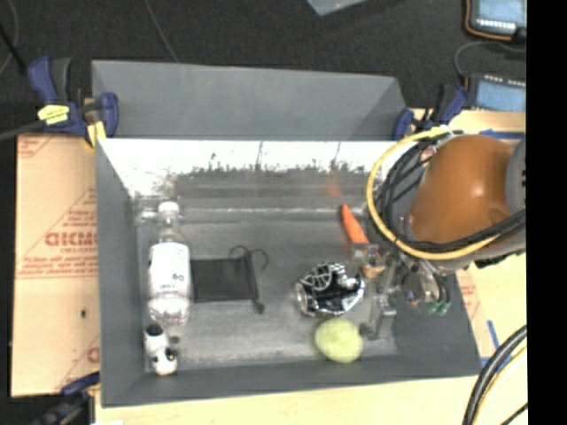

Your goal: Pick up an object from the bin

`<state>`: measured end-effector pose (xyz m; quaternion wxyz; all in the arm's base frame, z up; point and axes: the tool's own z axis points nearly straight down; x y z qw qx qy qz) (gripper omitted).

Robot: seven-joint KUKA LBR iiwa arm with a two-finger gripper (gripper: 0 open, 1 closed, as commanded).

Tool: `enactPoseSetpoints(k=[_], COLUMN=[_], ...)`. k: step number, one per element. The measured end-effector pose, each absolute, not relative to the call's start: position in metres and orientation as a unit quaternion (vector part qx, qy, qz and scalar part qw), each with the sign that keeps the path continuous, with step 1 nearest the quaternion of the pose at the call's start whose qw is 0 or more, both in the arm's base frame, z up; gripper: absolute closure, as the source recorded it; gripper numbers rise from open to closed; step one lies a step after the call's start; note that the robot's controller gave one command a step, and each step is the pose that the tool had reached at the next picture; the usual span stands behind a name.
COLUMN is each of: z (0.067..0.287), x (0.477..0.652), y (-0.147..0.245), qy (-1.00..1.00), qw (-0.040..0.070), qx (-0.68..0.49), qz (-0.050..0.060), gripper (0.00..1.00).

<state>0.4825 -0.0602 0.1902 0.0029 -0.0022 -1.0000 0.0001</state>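
My gripper (386, 306) hangs low over the bin's right end, under the arm's orange dome. A yellow-green ball (338, 340) lies just to its lower left, near the front wall. A crumpled black-and-white thing (330, 289) sits directly left of the gripper, close to it. An orange tool handle (354, 225) lies behind the gripper, partly hidden by cables. Nothing shows in the gripper's grasp.
A clear plastic bottle (168, 277) lies along the left wall, with a small white figure (159, 351) in the front left corner. A flat black pouch (221, 280) with a cord rests in the middle. The bin's walls rise steeply on all sides.
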Motion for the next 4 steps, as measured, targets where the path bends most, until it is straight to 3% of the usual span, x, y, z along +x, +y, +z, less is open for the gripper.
enactPoseSetpoints(k=[1, 2, 3, 4], z=[0.194, 0.24, 0.236, 0.183], x=[0.484, 0.486, 0.494, 0.488], y=[-0.06, -0.04, -0.031, -0.017], qy=[-1.0, -1.0, -1.0, -0.996], qw=[-0.001, 0.004, -0.009, 0.0], qx=[-0.001, -0.01, 0.005, 0.093], qz=[0.0, 0.0, 0.001, 0.0], gripper=[0.0, 0.0, 0.0, 0.0])
